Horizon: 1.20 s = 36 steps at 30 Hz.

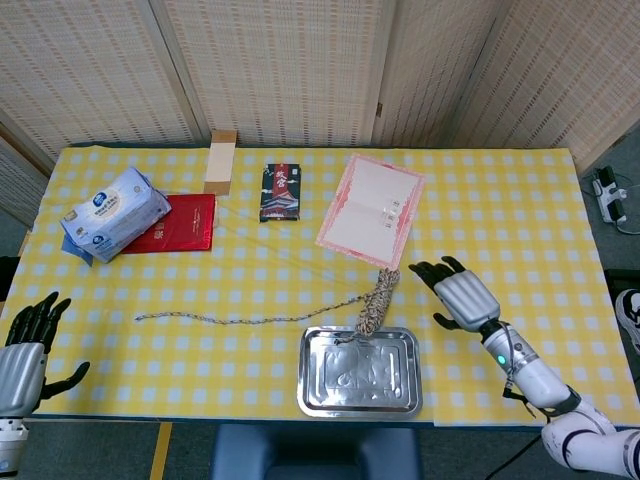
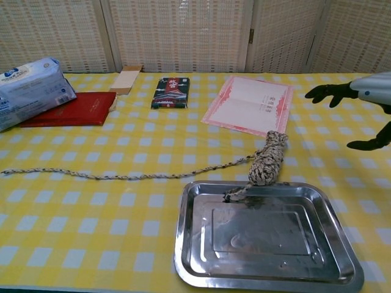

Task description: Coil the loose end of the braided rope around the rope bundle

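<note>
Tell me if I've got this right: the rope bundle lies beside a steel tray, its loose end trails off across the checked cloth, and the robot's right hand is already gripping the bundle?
Not quite. The right hand hovers open beside the rope bundle, touching nothing, as the head view shows. The tray and trailing loose end are as you say.

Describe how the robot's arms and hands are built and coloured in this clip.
Both hands, left and right, have silver-grey shells on the back and black fingers. The right forearm is silver-grey with black joint bands and a small green light near the wrist. No sleeves show, but black cables show along the right forearm.
</note>
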Available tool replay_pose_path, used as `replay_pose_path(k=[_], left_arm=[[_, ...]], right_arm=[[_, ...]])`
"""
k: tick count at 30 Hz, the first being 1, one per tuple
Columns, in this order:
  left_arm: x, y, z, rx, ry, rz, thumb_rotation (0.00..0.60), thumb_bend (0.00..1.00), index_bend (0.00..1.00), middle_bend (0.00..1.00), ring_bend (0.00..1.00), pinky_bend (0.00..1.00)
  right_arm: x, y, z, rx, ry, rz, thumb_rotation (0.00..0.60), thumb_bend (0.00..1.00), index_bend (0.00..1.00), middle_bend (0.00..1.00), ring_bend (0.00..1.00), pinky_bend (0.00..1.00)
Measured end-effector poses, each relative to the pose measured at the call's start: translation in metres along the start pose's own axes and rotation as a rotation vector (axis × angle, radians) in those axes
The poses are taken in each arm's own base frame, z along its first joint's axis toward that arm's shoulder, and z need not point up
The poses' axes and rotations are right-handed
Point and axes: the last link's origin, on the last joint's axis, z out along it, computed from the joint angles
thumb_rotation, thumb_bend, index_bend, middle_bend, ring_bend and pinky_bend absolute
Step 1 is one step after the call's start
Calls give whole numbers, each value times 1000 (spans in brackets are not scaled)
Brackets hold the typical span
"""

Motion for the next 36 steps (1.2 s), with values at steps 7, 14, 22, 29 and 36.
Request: replay_pose_path(k=[7,14,22,29,36], left_arm=[[-1,-2,0,4,-13,2,600,272,115,0,0,0],[-1,-6,-1,19,-22,2,600,272,115,0,0,0],[-2,-8,-2,22,-40,-11,600,272,115,0,0,0],[-3,-7,-1,16,-48,-13,600,272,115,0,0,0],[-3,-7,-1,15,-47,-12,600,271,115,0,0,0]], right_arm=[[-14,-16,48,34,-11,-79,600,339,89,147,195,109],[-29,-40,80,109,-20,-187,600,338,102,142,188,109],[-43,-48,92,165,-19,-284,600,338,274,205,226,113],[-49,-48,92,182,-4,-286,600,338,347,256,273,150],[-50,-47,96,188,15,-281,600,338,433,308,332,205]])
